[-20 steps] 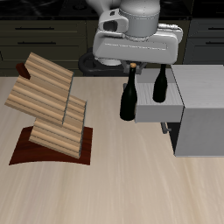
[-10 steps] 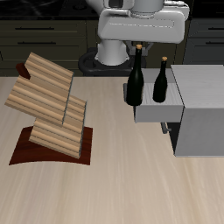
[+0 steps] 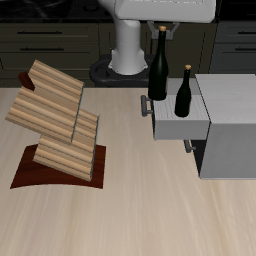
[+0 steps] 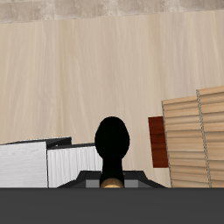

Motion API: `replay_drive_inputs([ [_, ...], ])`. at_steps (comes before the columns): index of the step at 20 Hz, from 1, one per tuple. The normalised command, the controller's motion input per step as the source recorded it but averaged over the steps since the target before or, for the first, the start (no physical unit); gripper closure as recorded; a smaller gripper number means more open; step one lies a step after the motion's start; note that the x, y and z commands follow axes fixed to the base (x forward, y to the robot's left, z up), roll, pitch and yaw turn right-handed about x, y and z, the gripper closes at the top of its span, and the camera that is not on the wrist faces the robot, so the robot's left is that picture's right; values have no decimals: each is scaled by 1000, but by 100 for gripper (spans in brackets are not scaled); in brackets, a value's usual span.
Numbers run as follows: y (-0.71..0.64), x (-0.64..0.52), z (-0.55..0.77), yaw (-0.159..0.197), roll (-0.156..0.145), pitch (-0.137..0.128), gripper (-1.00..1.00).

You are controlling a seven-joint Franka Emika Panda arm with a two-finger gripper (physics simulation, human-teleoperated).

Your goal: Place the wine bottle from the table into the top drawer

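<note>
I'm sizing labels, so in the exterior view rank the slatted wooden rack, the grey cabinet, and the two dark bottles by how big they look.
1. Slatted wooden rack
2. Boxy grey cabinet, partly cropped, so unsure against the rack
3. Lifted dark wine bottle and the twin bottle: look alike

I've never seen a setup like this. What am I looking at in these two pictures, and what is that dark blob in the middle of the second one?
These are computer-rendered pictures of a robot arm at a table. One picture is taken from in front and above. The other comes from a camera on the arm's own hand, looking down.

The arm ends in a gripper with two jaws. They are shut on the neck of a dark wine bottle, which hangs lifted above the table. The dark blob in the hand camera is that same bottle, seen from above.

A second, identical bottle stands in the pulled-out top drawer of a grey cabinet. A slatted wooden rack on a dark brown base also sits on the table.
</note>
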Motion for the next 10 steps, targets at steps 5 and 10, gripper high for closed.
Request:
replay_drive_inputs([
  [5, -79, -179, 199, -19, -32, -22, 100],
  [10, -47, -156, 90, -5, -23, -9, 100],
])
